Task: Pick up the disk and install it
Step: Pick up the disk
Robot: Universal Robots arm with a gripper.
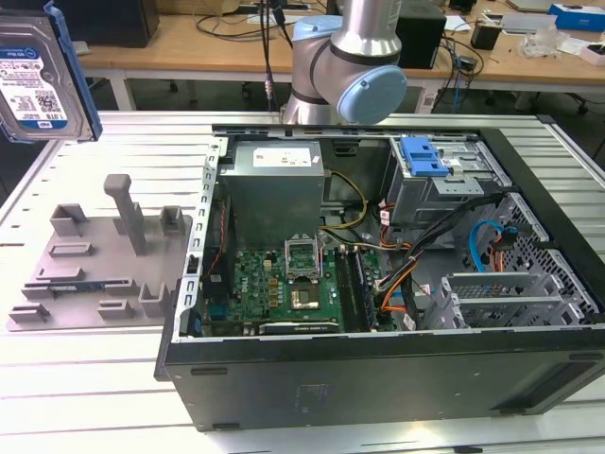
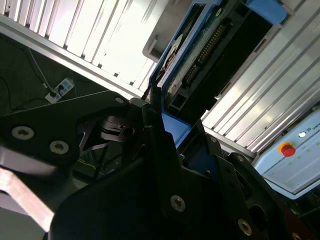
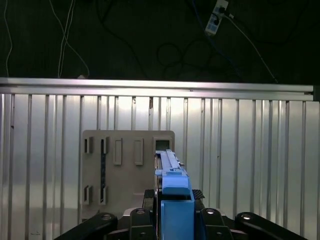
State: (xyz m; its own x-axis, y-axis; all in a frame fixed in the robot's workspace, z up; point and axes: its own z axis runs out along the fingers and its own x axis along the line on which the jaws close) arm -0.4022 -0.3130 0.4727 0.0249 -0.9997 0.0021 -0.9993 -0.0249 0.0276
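Ribbed aluminium tabletop [image 1: 142,142] in a lab, cluttered workbenches [image 1: 208,43] behind: the disk [image 1: 40,76] hangs in the air at the far corner on the exterior view's left, label facing the camera, well above and beyond the grey tray [image 1: 95,274] with its upright posts. In the second wrist view, the dark fingers [image 2: 159,145] are closed on the disk, clamping it by its blue rails; in the first wrist view it sits edge-on over the tray. By this evidence the pickup is done. The install is not: the open computer case [image 1: 378,378] lies well apart on the exterior view's right, and its drive cage [image 1: 444,184] under the blue latch, at the far side beside the arm [image 1: 350,57], holds no such disk.
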